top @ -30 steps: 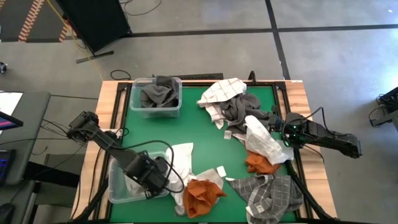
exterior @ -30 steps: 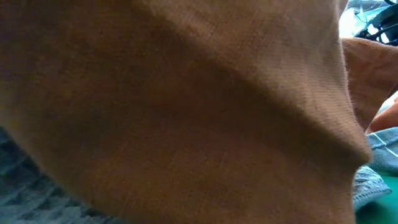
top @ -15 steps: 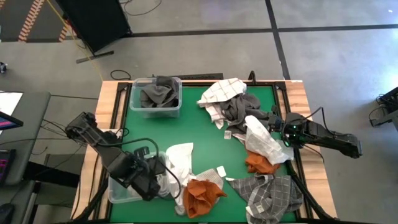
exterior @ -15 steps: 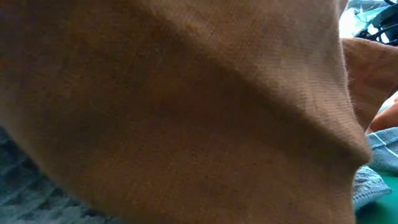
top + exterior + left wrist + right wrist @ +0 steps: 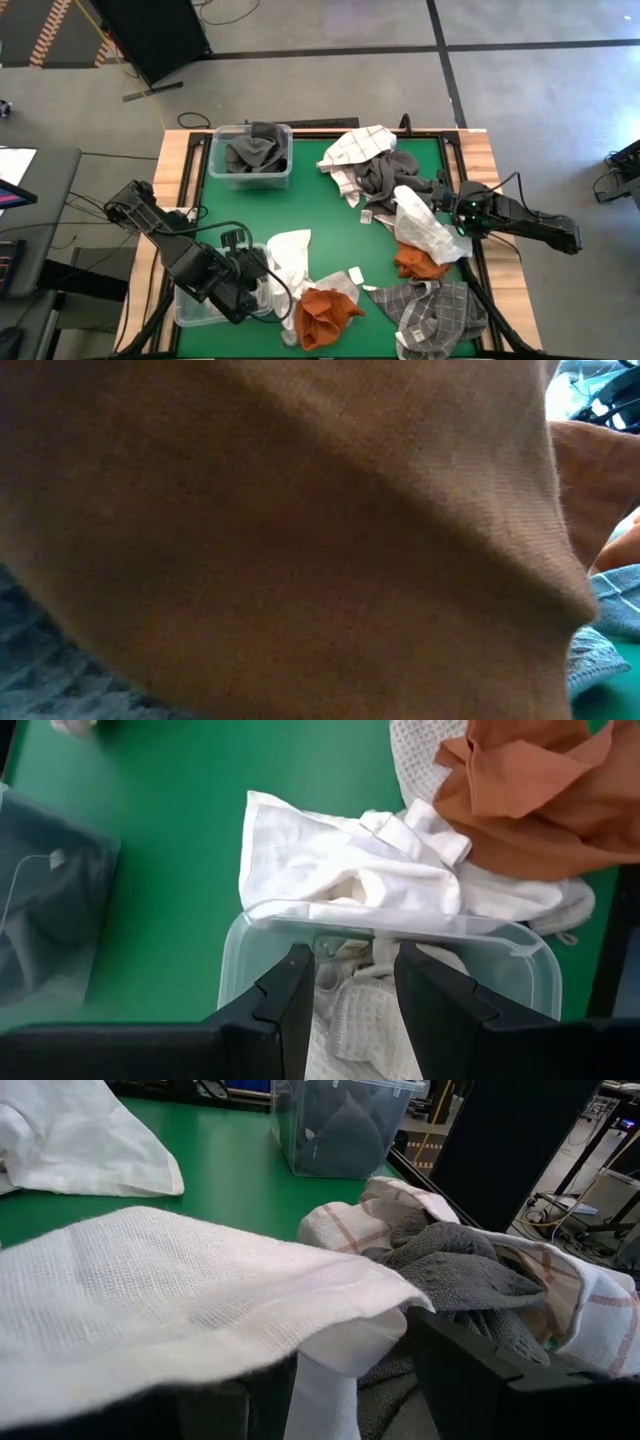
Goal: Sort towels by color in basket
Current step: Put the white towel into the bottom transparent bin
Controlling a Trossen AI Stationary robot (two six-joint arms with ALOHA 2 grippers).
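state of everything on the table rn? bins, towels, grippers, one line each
far bin: holds dark grey towels
near bin: holds white towels, one white towel on the mat beside it
left gripper: open, over near bin, empty
right gripper: at table's right edge, white towel lying across it
rust towel: crumpled on mat
checked towel: loose on mat

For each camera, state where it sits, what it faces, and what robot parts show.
High: overhead, straight down on the green table; both arms show.
Low: table height, blocked by a rust towel; no robot parts.
Left wrist: over the near clear bin holding white towels; the left gripper fingers apart.
Right wrist: low across the table; the right gripper under a white waffle towel.
Shared: the far bin of grey towels, also in high view.
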